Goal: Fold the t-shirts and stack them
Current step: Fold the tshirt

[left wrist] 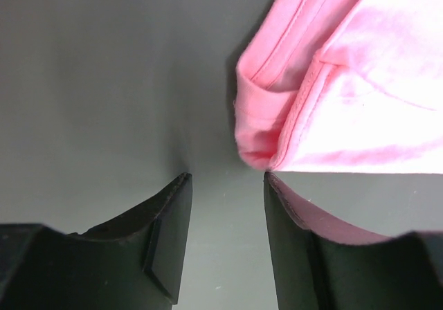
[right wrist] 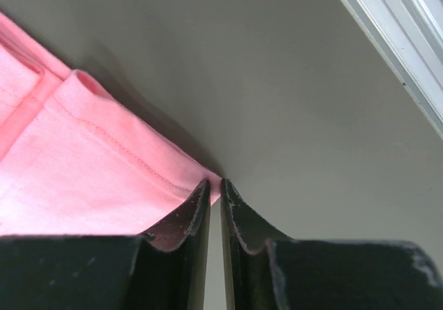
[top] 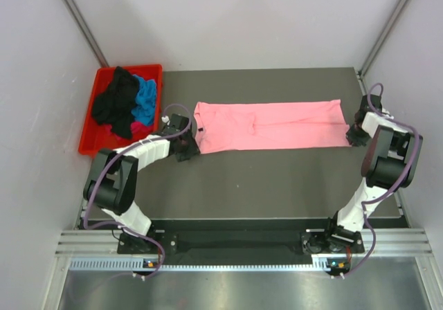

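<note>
Look at the table point(top: 263, 185) from the top view first. The whole lower half of the dark top is bare, so you have lots of room there. The far edge of the table is close behind the pink t-shirt point(top: 270, 125). At the upper left of the frame, the red bin point(top: 86, 140) sits on the far left corner of the table. On the right side the table ends just past the right gripper point(top: 356, 137). In the right wrist view a pale metal rail point(right wrist: 394, 40) runs along that edge, in the upper right corner.

The pink t-shirt is one long, flat strip. It lies from left to right across the upper middle of the table. The cloth looks smooth, with a small wrinkle near its middle. Its left end has doubled layers with stitched hems. A black t-shirt point(top: 114, 99), a blue t-shirt point(top: 147, 95) and a magenta t-shirt point(top: 138, 126) are bunched in the bin.

Your left gripper point(top: 185, 147) is at the left end of the strip. Its fingers point(left wrist: 169, 234) stand apart, with bare table between them. It holds nothing. The shirt's corner lies just past the tip of the finger on the right of that view.

Your right gripper is at the right end of the strip. Its fingers point(right wrist: 197, 227) are almost shut, with only a thin slit between them. The shirt's corner is right at the tips. You cannot tell if the cloth is pinched.
</note>
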`<move>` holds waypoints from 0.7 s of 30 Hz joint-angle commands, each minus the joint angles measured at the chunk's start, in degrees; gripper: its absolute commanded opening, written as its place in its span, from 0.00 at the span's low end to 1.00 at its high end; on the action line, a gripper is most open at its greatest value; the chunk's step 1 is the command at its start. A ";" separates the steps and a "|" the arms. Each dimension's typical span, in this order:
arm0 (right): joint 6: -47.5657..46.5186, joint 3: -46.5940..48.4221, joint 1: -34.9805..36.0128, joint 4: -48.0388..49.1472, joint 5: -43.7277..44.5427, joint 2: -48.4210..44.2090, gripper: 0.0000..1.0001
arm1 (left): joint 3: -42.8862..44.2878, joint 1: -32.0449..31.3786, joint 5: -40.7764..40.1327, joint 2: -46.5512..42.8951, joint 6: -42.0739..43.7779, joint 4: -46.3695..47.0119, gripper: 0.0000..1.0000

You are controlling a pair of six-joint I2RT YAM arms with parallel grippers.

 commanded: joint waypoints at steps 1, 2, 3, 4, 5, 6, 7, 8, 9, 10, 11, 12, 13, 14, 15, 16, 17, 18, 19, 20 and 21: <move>0.48 -0.78 -1.03 0.66 -2.30 -3.33 0.13 | -0.46 0.24 0.12 1.40 -1.87 4.38 0.51; 0.92 -0.96 -0.95 0.83 -3.45 -5.60 0.17 | -0.46 0.24 -0.24 1.58 -2.05 4.55 0.51; 1.10 -1.14 -0.86 1.10 -4.76 -6.75 0.19 | -0.29 0.24 -0.41 1.76 -2.14 4.64 0.51; 1.10 -1.05 -0.77 2.06 -7.47 -7.98 0.20 | 0.15 0.24 -1.11 2.28 -2.14 4.56 0.45; 1.10 -0.70 -0.42 2.50 -8.54 -9.74 0.23 | 0.59 0.24 -1.55 2.63 -2.05 3.86 0.40; 1.01 -0.09 0.19 2.94 -9.51 -10.10 0.24 | 1.20 0.24 -2.43 2.90 -1.87 3.16 0.32; 0.58 2.26 0.55 3.47 -12.13 -10.11 0.24 | 2.60 0.24 -4.79 3.60 -1.70 2.10 0.17; 0.49 3.77 0.98 3.56 -12.94 -8.89 0.24 | 3.40 0.32 -6.20 4.04 -1.44 -0.08 0.11; 0.22 5.44 1.95 3.39 -14.51 -7.92 0.24 | 4.10 0.32 -7.35 4.48 -1.17 -0.89 0.06; -0.13 9.11 2.57 2.17 -14.79 -6.69 0.24 | 5.33 0.41 -8.23 5.26 -0.82 -1.85 0.02; -0.22 11.06 3.01 1.11 -14.36 -3.98 0.24 | 5.77 0.67 -9.72 5.62 -0.64 -2.47 0.00; -0.39 12.82 3.97 0.32 -13.57 -2.56 0.24 | 6.13 0.76 -9.91 6.23 -0.55 -3.26 0.00; -0.39 15.44 4.24 -0.56 -12.08 -0.02 0.23 | 6.57 0.94 -10.08 6.50 -0.29 -3.53 0.00; -0.66 16.43 4.42 -0.48 -11.98 1.13 0.24 | 6.66 1.11 -10.34 6.59 -0.29 -3.88 0.00; -0.92 17.05 4.77 -0.48 -11.72 2.19 0.24 | 6.66 1.12 -10.61 6.68 -0.29 -4.06 0.00; -1.27 18.27 4.86 -0.57 -10.94 3.16 0.24 | 6.66 1.12 -10.87 6.59 -0.12 -4.15 0.00; -1.88 18.81 5.03 -0.83 -10.49 5.25 0.24 | 6.66 1.29 -11.40 6.59 0.06 -4.41 0.00; -2.24 19.16 5.03 -0.83 -10.23 6.06 0.24 | 6.66 1.29 -11.58 6.50 0.24 -4.41 0.00; -2.94 19.42 5.12 -0.75 -9.44 6.68 0.24 | 6.83 1.38 -11.75 6.42 0.50 -4.67 0.00; -3.47 19.43 5.12 -0.40 -9.00 7.64 0.25 | 6.83 1.47 -12.01 6.42 0.67 -4.85 0.00; -3.91 19.25 5.12 0.65 -8.56 8.00 0.26 | 7.01 1.47 -12.19 6.24 0.85 -4.94 0.00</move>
